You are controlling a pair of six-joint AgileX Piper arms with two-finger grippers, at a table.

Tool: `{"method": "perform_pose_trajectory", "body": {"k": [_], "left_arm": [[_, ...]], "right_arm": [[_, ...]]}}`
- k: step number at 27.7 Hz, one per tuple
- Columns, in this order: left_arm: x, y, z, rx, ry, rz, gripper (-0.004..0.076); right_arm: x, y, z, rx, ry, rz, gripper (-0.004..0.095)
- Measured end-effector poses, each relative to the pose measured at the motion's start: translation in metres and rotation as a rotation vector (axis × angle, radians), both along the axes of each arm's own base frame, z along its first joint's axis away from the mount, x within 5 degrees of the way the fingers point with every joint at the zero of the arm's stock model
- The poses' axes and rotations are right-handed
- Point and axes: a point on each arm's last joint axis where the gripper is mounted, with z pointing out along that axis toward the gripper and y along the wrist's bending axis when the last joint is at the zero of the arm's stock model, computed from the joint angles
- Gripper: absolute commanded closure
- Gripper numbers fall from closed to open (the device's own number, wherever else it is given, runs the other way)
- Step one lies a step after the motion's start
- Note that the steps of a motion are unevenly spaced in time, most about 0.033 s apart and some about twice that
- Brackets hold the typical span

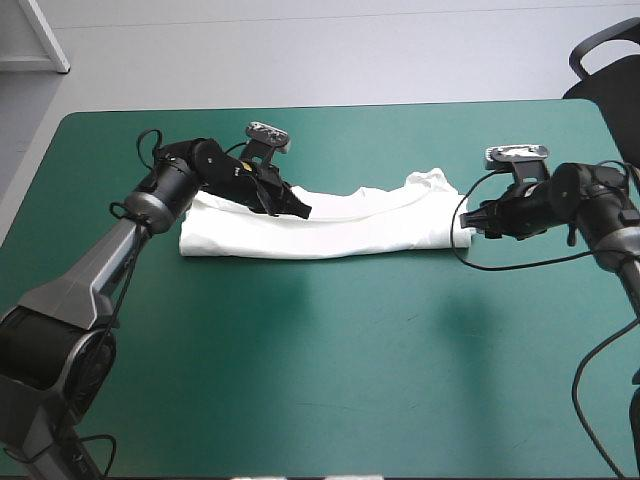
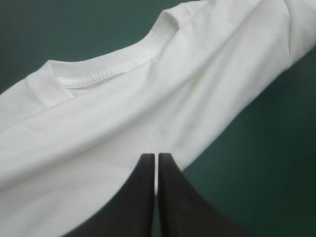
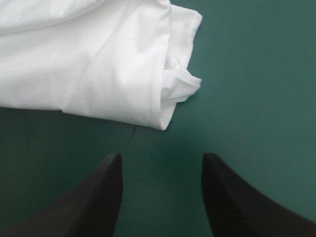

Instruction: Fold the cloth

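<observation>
Showing T-shirt folded into long band on tabletop; left hand closed above, right hand wide; cross-folds likely pending.

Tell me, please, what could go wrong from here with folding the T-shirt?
1. The right gripper stands open over bare teal-green cover, short of the T-shirt; shutting here would likely catch nothing.
2. The shirt's end ahead of it shows loose stacked layers; a shallow pinch may take only one, and the folded band could come apart.
3. The left gripper is shut over the shirt beside the collar; dragging there could rumple it.
</observation>
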Motion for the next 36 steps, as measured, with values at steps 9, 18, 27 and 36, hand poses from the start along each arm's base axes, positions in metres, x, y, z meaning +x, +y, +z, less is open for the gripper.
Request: {"method": "perform_pose_trajectory", "body": {"k": [9, 18, 27, 36], "left_arm": [[0.029, -0.023, -0.080, 0.029, 0.136, 0.018, 0.0705], [0.041, -0.026, -0.106, 0.027, 0.139, 0.049, 0.0705], [0.042, -0.027, -0.106, 0.021, 0.140, 0.052, 0.0705], [0.042, -0.027, -0.106, 0.020, 0.140, 0.053, 0.0705]], "right_arm": [[0.002, -0.057, 0.001, 0.143, -0.022, -0.099, 0.0433], [0.024, -0.052, -0.030, 0.255, 0.044, -0.083, 0.0333], [0.062, -0.050, -0.069, 0.403, 0.086, -0.111, 0.0333], [0.086, -0.049, -0.093, 0.486, 0.140, -0.127, 0.0333]]}}
